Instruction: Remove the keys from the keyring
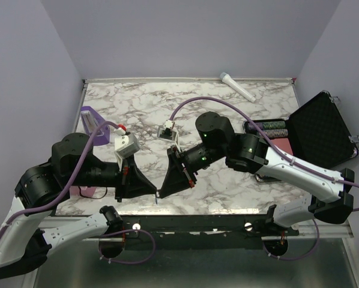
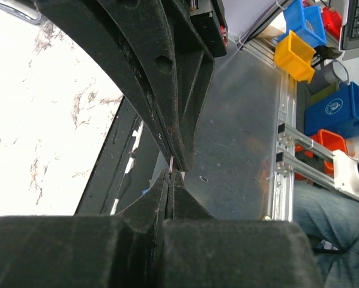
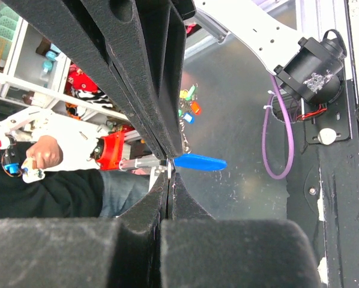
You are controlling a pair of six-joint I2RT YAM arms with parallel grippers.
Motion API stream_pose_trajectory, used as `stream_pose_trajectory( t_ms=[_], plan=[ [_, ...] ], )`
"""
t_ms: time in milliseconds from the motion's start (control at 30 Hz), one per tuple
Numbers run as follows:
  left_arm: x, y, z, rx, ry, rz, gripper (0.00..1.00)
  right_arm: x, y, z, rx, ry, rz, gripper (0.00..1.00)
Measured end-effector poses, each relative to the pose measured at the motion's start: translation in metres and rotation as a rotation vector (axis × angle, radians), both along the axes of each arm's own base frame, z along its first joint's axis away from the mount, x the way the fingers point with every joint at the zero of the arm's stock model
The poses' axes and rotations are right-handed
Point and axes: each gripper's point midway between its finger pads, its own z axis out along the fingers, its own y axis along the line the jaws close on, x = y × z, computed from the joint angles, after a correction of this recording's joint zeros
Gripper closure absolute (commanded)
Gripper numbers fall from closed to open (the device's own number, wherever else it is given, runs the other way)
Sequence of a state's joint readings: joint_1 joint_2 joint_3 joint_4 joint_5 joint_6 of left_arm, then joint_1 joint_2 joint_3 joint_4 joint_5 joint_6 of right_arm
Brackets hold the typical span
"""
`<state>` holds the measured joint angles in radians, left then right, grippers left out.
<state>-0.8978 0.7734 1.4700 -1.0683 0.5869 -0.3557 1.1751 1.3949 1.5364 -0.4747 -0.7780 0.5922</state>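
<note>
Seen from above, both arms reach inward and meet tip to tip at the near edge of the marble table (image 1: pixel 227 102), roughly midway between the two bases. The left gripper (image 1: pixel 154 191) comes in from the left and the right gripper (image 1: pixel 162 192) from the right, so the two form a shallow V with their points touching.

In both wrist views the jaws of each gripper are pressed together with no gap between the fingers. A thin silver sliver (image 2: pixel 170 163) stands out of the seam of the left fingertips and runs straight up into the tip of the right gripper, its long axis in line with the fingers. It is too small to tell whether it is the key or the ring, or which gripper actually holds it.

The blue key tag (image 3: pixel 199 162) shows best from the right wrist. It is a slim oval seen nearly edge-on, held off the table just beside the meeting fingertips. Its long axis lies crosswise to the fingers, with the free end pointing right in that view.

Elsewhere on the table, well apart from the grippers:
- a purple wedge block (image 1: pixel 88 117) at the far left
- a white cylinder (image 1: pixel 239 87) along the back edge
- an open black case (image 1: pixel 320 129) on the right
</note>
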Motion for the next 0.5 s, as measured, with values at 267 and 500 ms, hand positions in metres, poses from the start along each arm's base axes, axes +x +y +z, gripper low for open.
stream_pose_trajectory(
  t_ms=[267,500],
  plan=[
    [0.001,-0.001,-0.004,-0.003,0.016,0.009,1.0,0.001,-0.002,-0.004,-0.022,0.002,-0.013,0.99],
    [0.011,0.001,0.0,-0.033,0.016,0.101,1.0,0.008,0.0,0.001,-0.004,-0.021,-0.065,0.99]
  ],
)
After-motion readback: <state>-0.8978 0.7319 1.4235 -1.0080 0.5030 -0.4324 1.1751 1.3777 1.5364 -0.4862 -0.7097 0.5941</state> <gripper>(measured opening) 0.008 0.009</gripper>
